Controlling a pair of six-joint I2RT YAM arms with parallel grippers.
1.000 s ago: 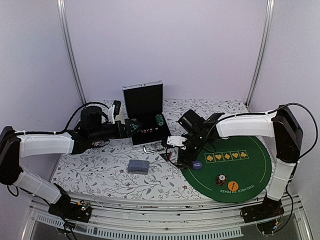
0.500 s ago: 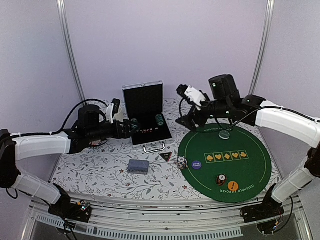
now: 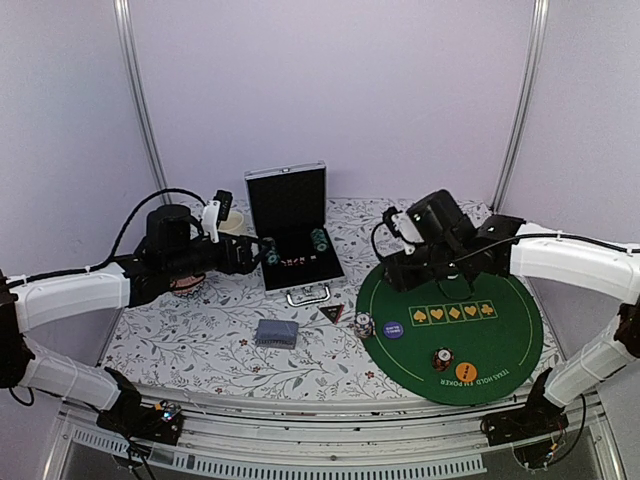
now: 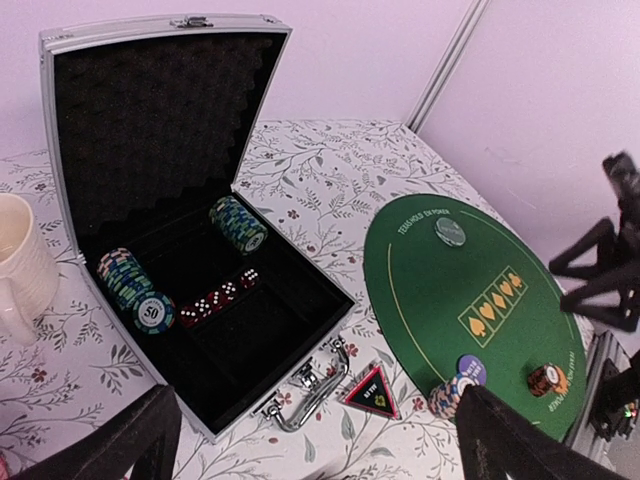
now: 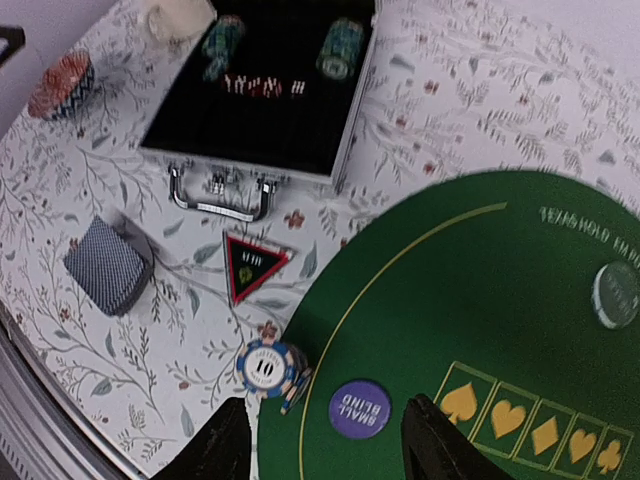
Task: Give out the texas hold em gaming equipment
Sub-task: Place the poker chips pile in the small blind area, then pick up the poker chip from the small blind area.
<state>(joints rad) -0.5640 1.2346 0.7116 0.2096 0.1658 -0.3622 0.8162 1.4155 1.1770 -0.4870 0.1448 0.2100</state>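
Hard-to-see stuff first. The cream mug [image 4: 20, 265] gets sliced off by the edge of the left wrist view, and from above the left arm [image 3: 80, 290] covers most of it. A reddish chip stack [image 5: 60, 85] sits blurry in the far corner of the right wrist view, and from the top it's half under the left arm. The lettering on the dark triangular marker [image 5: 252, 265] is too small to read. The pale disc [image 5: 614, 292] on the green mat [image 4: 480, 260] is just a smudge in the right wrist view.

The left gripper [image 4: 315, 400] hovers in front of the open metal case [image 4: 150, 130], fingers spread wide with nothing between them. Its camera shows the case's insides properly: two chip rolls [image 4: 130, 285] and red dice [image 4: 215, 300].

The right gripper [image 5: 325, 425] hangs over the mat's left side, also spread and empty. Its view takes in the purple button [image 5: 360, 408] and a striped chip stack [image 5: 268, 368] right at the mat's edge. The blue-backed deck [image 5: 108, 265] lies on the cloth near the case handle. The orange disc [image 3: 465, 372] shows only from the top.

Floral tablecloth [image 3: 200, 340], lilac walls [image 3: 330, 90], metal poles [image 3: 140, 100] behind.
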